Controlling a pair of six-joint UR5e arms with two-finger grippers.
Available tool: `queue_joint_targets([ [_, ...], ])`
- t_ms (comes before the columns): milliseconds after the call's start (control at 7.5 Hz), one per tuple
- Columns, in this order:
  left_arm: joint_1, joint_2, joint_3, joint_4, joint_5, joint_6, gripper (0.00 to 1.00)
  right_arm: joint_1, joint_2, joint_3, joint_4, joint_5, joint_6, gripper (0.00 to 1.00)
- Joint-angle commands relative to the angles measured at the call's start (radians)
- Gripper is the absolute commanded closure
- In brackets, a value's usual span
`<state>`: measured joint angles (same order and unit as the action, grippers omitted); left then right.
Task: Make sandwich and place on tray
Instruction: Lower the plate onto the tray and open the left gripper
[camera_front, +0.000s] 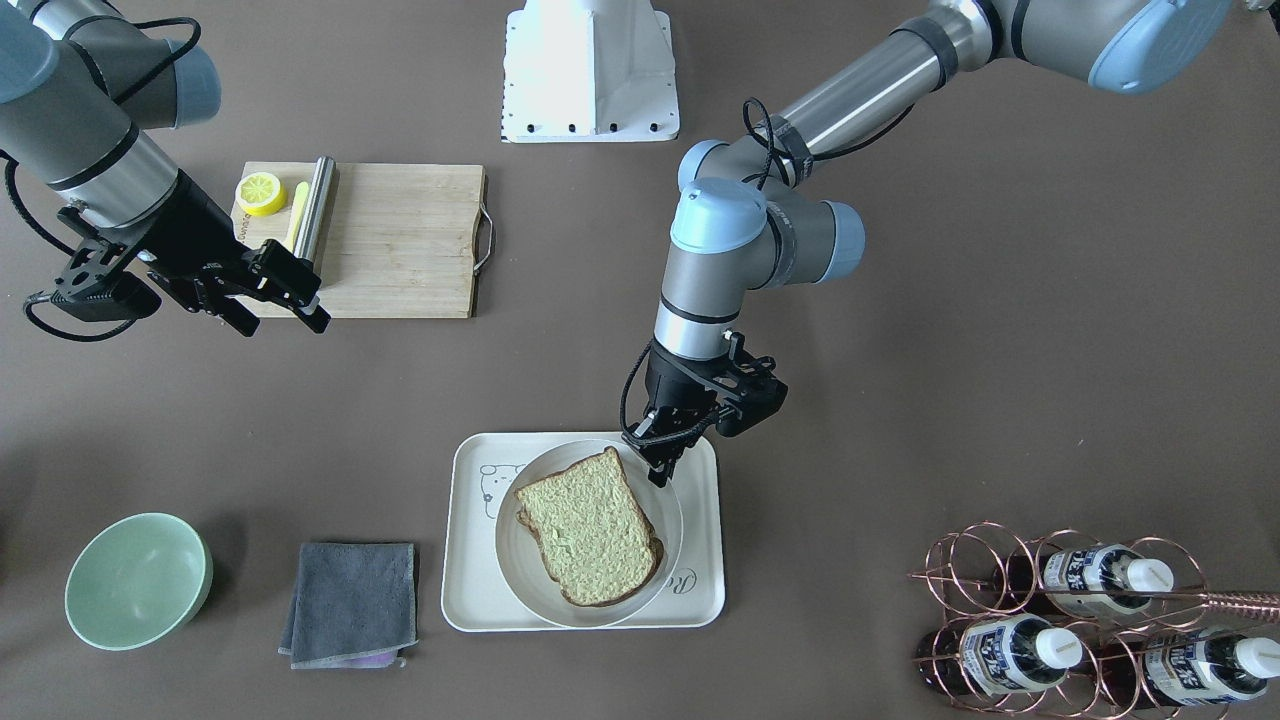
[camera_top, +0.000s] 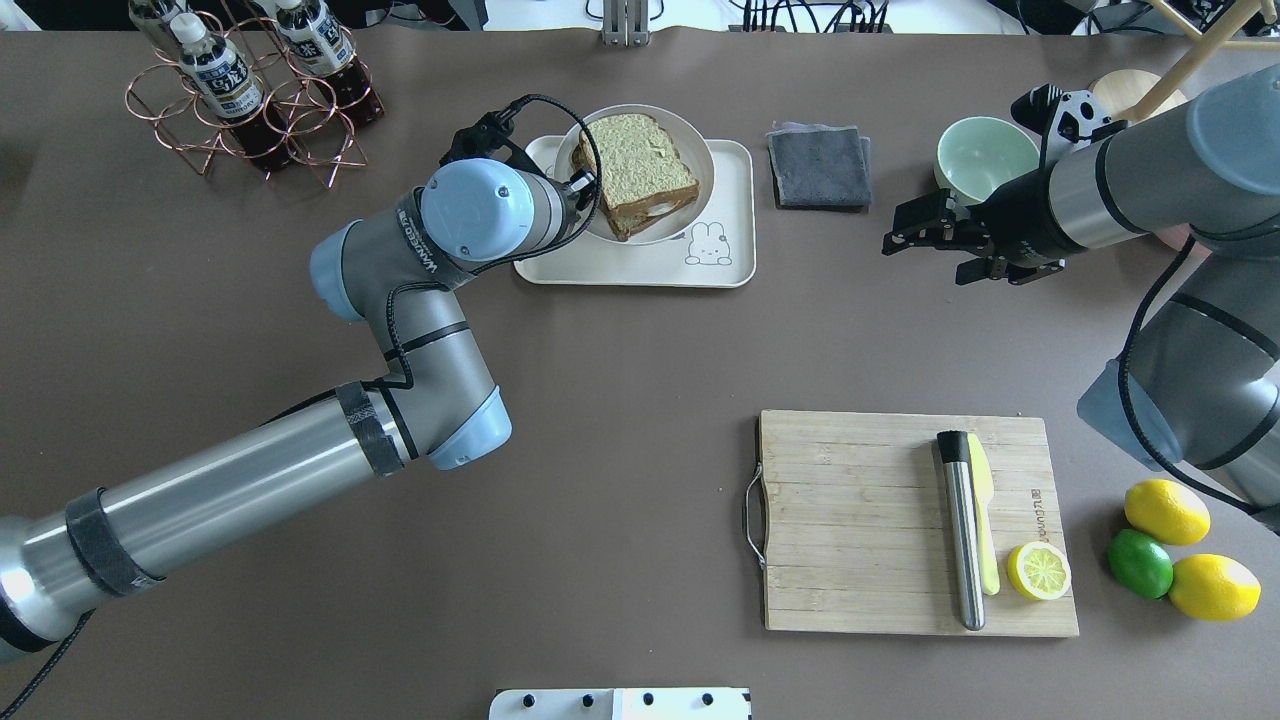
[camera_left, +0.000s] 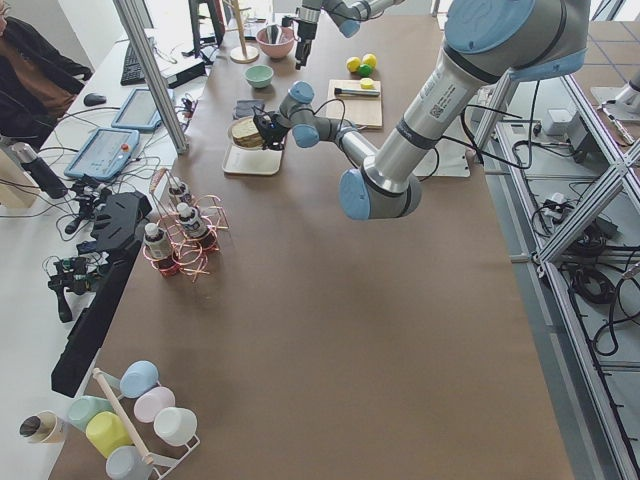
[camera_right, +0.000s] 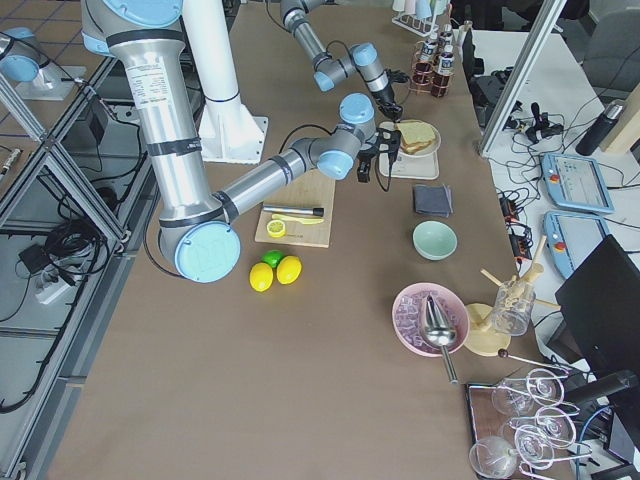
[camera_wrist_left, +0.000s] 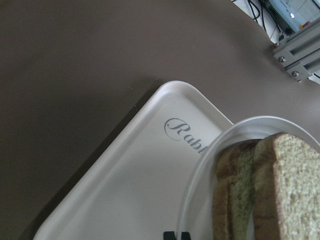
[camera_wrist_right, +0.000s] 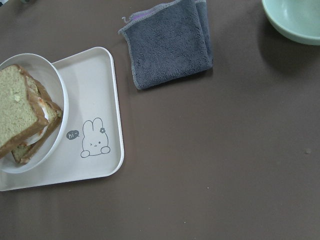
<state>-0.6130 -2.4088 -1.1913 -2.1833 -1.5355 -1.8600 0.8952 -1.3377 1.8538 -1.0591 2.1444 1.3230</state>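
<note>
The sandwich (camera_front: 590, 525), two slices of pale bread with brown crusts and a bit of white egg at one edge, lies in a round white plate (camera_front: 520, 585). The plate is held just above the cream tray (camera_front: 470, 600). My left gripper (camera_front: 662, 470) is shut on the plate's rim at the robot-side edge. The left wrist view shows the tray (camera_wrist_left: 135, 185), the plate rim (camera_wrist_left: 215, 145) and the sandwich (camera_wrist_left: 280, 190). My right gripper (camera_front: 283, 322) is open and empty, held above the table. Its wrist view looks down on the tray (camera_wrist_right: 95, 85) and sandwich (camera_wrist_right: 20, 115).
A grey cloth (camera_top: 818, 165) and a green bowl (camera_top: 985, 155) lie to the right of the tray in the overhead view. A wooden cutting board (camera_top: 860, 520) holds a steel rod, a yellow knife and a lemon half. A copper bottle rack (camera_top: 250, 95) stands to the tray's left.
</note>
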Motion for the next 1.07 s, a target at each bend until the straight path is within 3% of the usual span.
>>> queue_joint_targets([
  [0,0.012,-0.001,0.025,-0.023,0.001,0.025,1.0,-0.001,0.003,-0.001,-0.001,0.0,-0.001,0.01],
  [667,0.019,0.002,0.041,-0.041,0.006,0.074,1.0,-0.001,0.006,0.002,0.001,0.0,0.008,0.01],
  [800,0.019,0.004,0.039,-0.041,0.006,0.076,0.75,-0.001,0.006,0.002,0.001,0.0,0.009,0.01],
  [933,0.019,0.005,0.039,-0.041,0.008,0.093,0.59,-0.001,0.006,0.002,0.001,-0.001,0.009,0.01],
])
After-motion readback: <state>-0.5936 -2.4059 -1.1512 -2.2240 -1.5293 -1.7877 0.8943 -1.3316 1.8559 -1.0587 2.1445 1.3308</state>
